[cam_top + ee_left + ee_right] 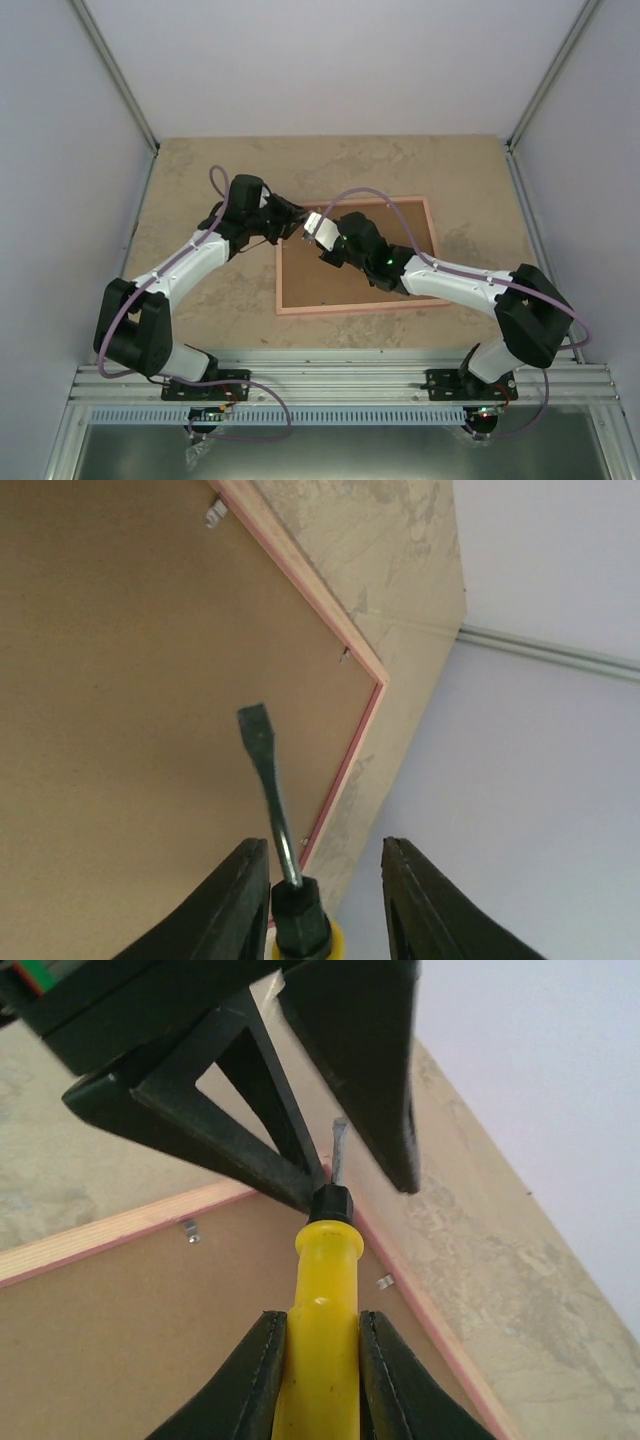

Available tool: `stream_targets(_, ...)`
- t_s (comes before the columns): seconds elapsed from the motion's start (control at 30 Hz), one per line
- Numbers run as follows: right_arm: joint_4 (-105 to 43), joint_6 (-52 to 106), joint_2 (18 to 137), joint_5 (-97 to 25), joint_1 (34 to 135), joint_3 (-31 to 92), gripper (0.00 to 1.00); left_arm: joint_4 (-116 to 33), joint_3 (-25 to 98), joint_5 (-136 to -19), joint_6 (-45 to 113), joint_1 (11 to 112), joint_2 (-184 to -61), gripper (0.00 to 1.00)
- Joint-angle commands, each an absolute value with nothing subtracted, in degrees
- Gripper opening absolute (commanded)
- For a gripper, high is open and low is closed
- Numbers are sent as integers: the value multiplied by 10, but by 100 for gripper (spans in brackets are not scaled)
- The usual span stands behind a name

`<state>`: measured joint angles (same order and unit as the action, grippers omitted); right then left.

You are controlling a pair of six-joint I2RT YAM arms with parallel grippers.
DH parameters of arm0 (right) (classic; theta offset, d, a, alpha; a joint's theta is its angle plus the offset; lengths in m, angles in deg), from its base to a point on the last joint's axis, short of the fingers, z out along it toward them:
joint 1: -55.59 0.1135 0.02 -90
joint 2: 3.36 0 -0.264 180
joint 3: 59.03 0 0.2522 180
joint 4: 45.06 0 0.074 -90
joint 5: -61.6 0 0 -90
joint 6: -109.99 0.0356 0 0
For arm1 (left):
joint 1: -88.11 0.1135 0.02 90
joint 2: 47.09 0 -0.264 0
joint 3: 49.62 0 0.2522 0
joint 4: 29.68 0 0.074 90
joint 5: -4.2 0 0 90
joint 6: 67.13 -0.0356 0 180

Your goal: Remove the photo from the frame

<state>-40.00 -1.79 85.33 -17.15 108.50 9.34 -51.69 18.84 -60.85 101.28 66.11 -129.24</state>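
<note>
Right jaws clench the screwdriver point(322, 1295), left jaws released, above the frame's point(350, 308) corner.

**Inspector:** Does the frame point(352, 308) carry any lettering, label or number?

**Clerk:** None that can be read. Its pink edge and brown board back point(120, 680) show plain in all three views.

**Inspector:** And the screwdriver point(322, 1330)? Is there a brand or size mark?

**Clerk:** No mark can be read on the yellow handle, the black collar or the blade.

**Inspector:** What of the left arm point(190, 255) and the right arm point(455, 280)?

**Clerk:** No maker's name or numeral is legible on either. The camera above shows them too small to tell more.

**Inspector:** Finding entered: no readable text in any view.
</note>
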Motion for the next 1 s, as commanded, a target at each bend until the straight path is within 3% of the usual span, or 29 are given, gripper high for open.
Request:
stream_targets(0.0, -329, 24, 849, -209, 1079, 123, 0, -550, 206, -606, 947, 680, -1283, 38)
stream_targets(0.2, -240, 98, 877, -247, 1060, 148, 0, -679, 240, -674, 810, 710, -1263, 55)
stream_targets(0.47, -240, 159, 889, -311, 1049, 132, 1, -770, 251, -752, 658, 731, -1283, 74)
stream_targets(0.73, -273, 192, 944, -340, 1049, 141, 0, -777, 287, -739, 578, 732, -1384, 77)
stream_targets(0.97, -311, 219, 971, -347, 1049, 134, 0, -793, 342, -734, 537, 732, -1478, 73)
